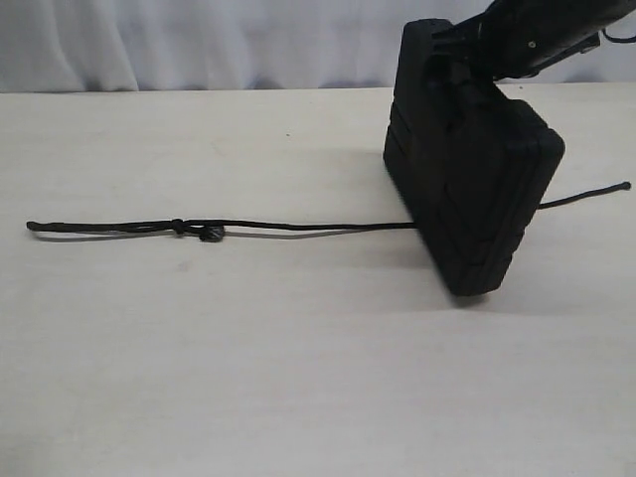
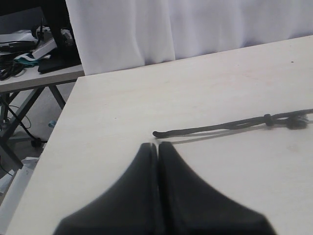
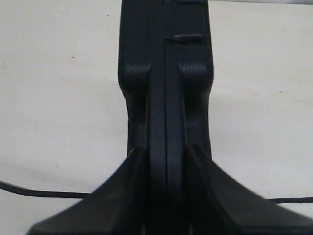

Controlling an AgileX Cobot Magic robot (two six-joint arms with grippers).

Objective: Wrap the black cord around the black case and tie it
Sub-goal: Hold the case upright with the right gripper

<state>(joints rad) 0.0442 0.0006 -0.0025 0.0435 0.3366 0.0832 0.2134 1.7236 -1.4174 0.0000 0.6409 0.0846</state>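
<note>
**Case tipped on edge, cord loose under it: slips to watch**

The right gripper [image 3: 166,152] pinches the handle [image 3: 166,98] of the case [image 1: 472,189], one jaw on each face, and holds the case tilted with its low corner at or just off the table [image 1: 298,378]; contact cannot be told. The cord [image 1: 298,227] lies flat on the table and passes under or behind the case. Its long run, with the knot [image 1: 179,227] and tuft [image 1: 211,235], stretches away from one side of the case, and a short tail shows at the other side. The left gripper [image 2: 157,146] is pressed together and empty, near the cord end farthest from the case.

Likely troubles:
- The grip is on the handle alone, so the tilted case may pivot in the jaws or drop flat onto the cord.
- The tail beyond the case is short; any pull on the long run may draw it out from under the case, leaving nothing to wrap.
- The left jaws must spread first, and a thin cord flat on the table is easy to miss or pinch badly.
- The knot or tuft may snag on a case edge.
</note>
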